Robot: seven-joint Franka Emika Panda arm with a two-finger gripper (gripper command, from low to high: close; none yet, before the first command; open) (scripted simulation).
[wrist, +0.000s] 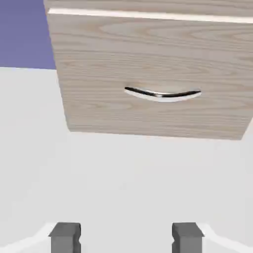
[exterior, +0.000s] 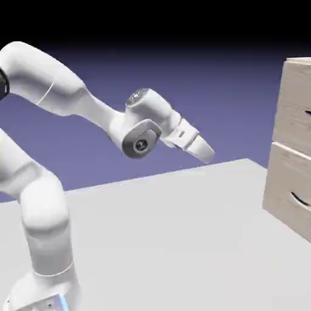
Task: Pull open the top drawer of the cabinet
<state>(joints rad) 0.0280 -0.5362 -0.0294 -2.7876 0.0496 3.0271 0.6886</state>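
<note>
A blue-violet backdrop, black along its top, stood behind a pale tabletop (exterior: 158, 225) as I worked the white arm (exterior: 51, 79) from a distance. The top drawer (exterior: 296, 103) sat at the exterior view's right, its wood-grain front partly cut off by the picture's edge, with only a bit of its dark handle (exterior: 308, 113) in sight. It formed the upper part of the cabinet (exterior: 288, 143), which rose from the tabletop in pale beige. Directly beneath it, past a light seam, was the lower drawer (exterior: 285, 185), closed, its curved handle (exterior: 300, 200) catching a bright glint. My hand view took in that lower front nearly whole, handle near the middle, and just a strip of the panel above. Well apart from the cabinet, the gripper (wrist: 126, 238) hung in the air, tilted downward toward the exterior view's right. Its two grey fingertips (wrist: 65, 238) stood wide apart at the hand view's bottom edge, nothing between them but pale surface. Behind it, the arm bent back to its base (exterior: 45, 291) at the exterior view's lower left, where a blue light strip glowed.
</note>
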